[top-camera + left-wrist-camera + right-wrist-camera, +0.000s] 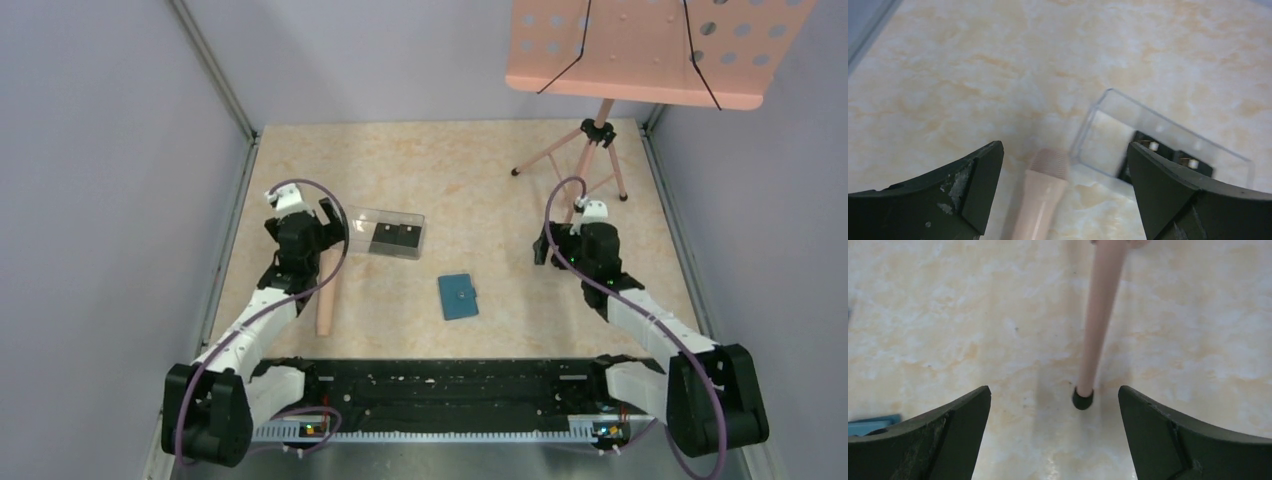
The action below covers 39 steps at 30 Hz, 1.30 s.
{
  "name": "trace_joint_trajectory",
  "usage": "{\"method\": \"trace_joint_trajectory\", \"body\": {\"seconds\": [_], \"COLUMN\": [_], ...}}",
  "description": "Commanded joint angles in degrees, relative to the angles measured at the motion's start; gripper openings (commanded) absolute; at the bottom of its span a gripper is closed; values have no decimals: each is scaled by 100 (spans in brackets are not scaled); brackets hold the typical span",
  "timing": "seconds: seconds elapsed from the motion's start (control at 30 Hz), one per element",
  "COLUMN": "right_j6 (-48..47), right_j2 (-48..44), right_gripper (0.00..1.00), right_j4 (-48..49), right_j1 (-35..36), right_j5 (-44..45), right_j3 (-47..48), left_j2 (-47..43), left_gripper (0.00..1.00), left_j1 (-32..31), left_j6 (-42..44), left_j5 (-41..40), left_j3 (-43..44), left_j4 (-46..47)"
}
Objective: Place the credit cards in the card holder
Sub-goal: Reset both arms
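Note:
The teal-blue card holder (459, 296) lies closed and flat on the table between the arms. A blue sliver of it shows at the lower left of the right wrist view (870, 424). Two black credit cards (394, 238) lie side by side inside a clear plastic box (361, 222). They also show in the left wrist view (1148, 149), partly behind my right finger. My left gripper (322, 225) (1064, 150) is open and empty, just left of the box. My right gripper (572, 235) (1054, 390) is open and empty, to the right of the card holder.
A pink rod (328, 295) (1040, 200) lies on the table under my left gripper, its ribbed end near the box corner. A pink music stand (640, 45) stands at the back right. One tripod leg's black foot (1082, 399) rests just ahead of my right gripper.

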Motion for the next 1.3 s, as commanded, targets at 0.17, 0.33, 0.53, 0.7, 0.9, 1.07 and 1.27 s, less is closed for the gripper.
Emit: {"method": "trace_joint_trajectory", "body": {"seconds": [0.17, 0.33, 0.53, 0.7, 0.9, 1.07, 1.27], "right_j6": [-804, -854, -717, -465, -509, -1183, -1236], "right_j2": [247, 1069, 1595, 1384, 1474, 1112, 1814], "right_gripper": [99, 99, 96, 99, 99, 99, 99], "right_j4": [4483, 4560, 3811, 4124, 3965, 4401, 6008], "right_j1": [-33, -159, -609, -905, -923, -923, -949], "right_j5": [1953, 1527, 497, 346, 351, 550, 938], "right_j3": [-1697, -1236, -554, -857, -738, -1122, -1579], "left_j2": [864, 1516, 2155, 2333, 2334, 2338, 2339], "left_gripper": [99, 99, 97, 99, 99, 99, 99], "left_j1": [246, 485, 1377, 1584, 1584, 1576, 1576], "left_j6": [1712, 2183, 2109, 1809, 1992, 1996, 1996], "left_j5": [-364, 373, 1475, 1384, 1575, 1584, 1585], "left_j3": [-1732, -1473, -1516, -1754, -1594, -1581, -1570], "left_j4": [3693, 4178, 4963, 5614, 5326, 5301, 5277]}}
